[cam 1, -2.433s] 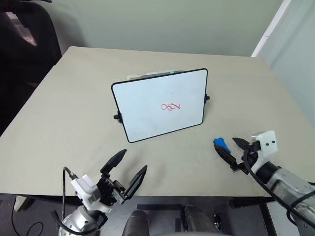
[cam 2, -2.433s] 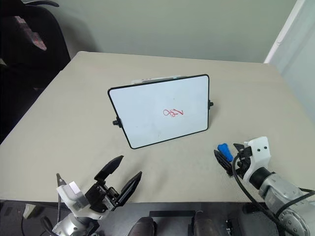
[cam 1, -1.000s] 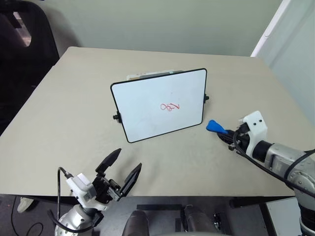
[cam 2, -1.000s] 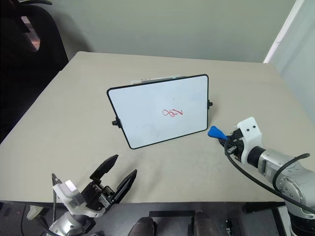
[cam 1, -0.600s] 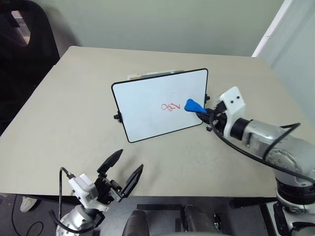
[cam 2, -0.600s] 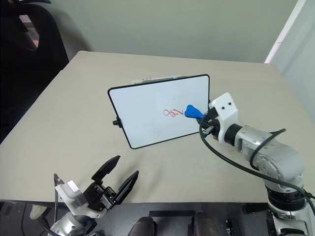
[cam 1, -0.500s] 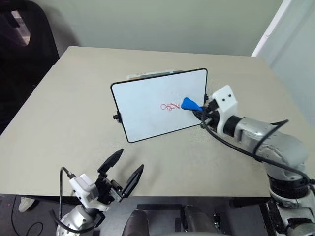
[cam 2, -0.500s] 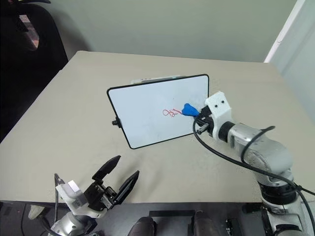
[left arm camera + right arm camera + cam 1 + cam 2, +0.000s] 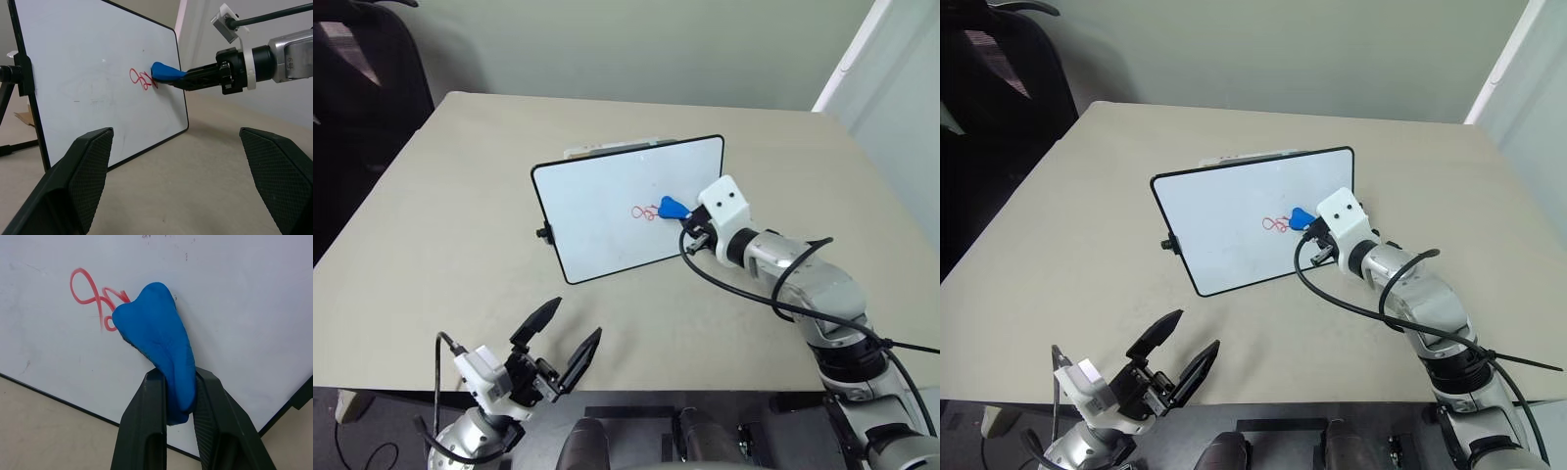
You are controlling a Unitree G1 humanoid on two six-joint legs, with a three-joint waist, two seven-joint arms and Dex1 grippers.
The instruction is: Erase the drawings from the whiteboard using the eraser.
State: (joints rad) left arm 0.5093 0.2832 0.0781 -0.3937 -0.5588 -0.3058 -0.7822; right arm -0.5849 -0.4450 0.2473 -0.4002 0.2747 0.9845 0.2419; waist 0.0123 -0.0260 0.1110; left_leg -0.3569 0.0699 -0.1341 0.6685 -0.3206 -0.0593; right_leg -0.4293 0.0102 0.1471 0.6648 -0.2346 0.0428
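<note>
With the right gripper (image 9: 178, 396) clamped on the eraser (image 9: 155, 340), its tip on the board (image 9: 607, 211) at the scribble's (image 9: 643, 211) right edge, firm leftward strokes looked best, while the left gripper (image 9: 556, 342) hung open.

Beige square surface (image 9: 460, 225) before a pale green wall (image 9: 636, 49), black chair (image 9: 362, 69) at far left

A beige table (image 9: 431, 235) carries the whiteboard (image 9: 597, 215), which stands tilted near its middle, nearer the far edge than the near one.
</note>
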